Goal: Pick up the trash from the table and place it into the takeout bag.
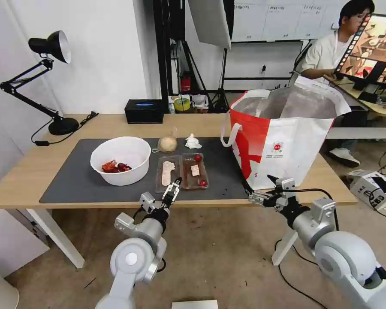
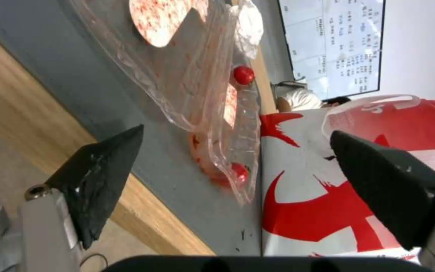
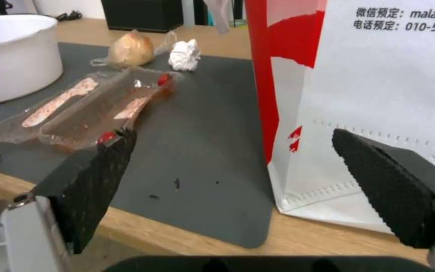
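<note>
White bowl (image 1: pixel 120 160) w/ red scraps, left on mat (image 1: pixel 64 180). Clear hinged tray (image 1: pixel 182 172) lies open at mat's near edge, long axis near-far, cherry tomatoes inside. Left pincer (image 1: pixel 174 187) spread at tray's near end. Right pincer (image 1: pixel 256 193) spread by takeout bag (image 1: pixel 283 141), upright at worktop (image 1: pixel 21 180) right.

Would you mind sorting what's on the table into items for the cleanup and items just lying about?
For the job: clear hinged tray, white bowl, wrapped lump, crumpled tissue, takeout bag.
Lying about: desk lamp, black tissue box.
</note>
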You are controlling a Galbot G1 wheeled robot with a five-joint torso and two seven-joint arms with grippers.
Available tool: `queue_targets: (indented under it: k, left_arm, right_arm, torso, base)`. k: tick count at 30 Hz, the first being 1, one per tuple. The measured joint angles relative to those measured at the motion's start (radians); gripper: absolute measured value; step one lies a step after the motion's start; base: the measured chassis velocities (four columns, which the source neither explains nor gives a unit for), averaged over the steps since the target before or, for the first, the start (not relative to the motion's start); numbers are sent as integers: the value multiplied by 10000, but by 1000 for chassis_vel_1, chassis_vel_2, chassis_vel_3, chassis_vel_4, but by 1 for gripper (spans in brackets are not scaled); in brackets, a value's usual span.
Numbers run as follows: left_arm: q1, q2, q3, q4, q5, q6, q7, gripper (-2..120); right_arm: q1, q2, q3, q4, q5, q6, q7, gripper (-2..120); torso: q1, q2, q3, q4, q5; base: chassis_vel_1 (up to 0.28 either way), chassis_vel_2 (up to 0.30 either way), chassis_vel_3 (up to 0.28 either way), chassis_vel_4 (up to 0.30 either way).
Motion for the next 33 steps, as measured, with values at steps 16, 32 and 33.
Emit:
queue_targets:
  k: [16,32,33]
  left_arm:
    - [-625,-209,223,524,-22,-102,15,100]
    - [-819,-22,-43,434,-145,-318,169,100]
    - [-842,-4,-60,388,-150,-349,217,100]
  right_arm:
    - [32,-50,31,-132,-1,1,-14,100]
    - [35,-31,28,-164,-16,-2,4,100]
    - [36,-38,27,-164,-17,-3,4,100]
  torso:
    - [0,0,0,0,1]
    - [0,1,0,0,0]
    - [0,0,0,0,0]
  base:
    - [0,0,0,0]
    - [0,0,0,0]
    - [0,0,0,0]
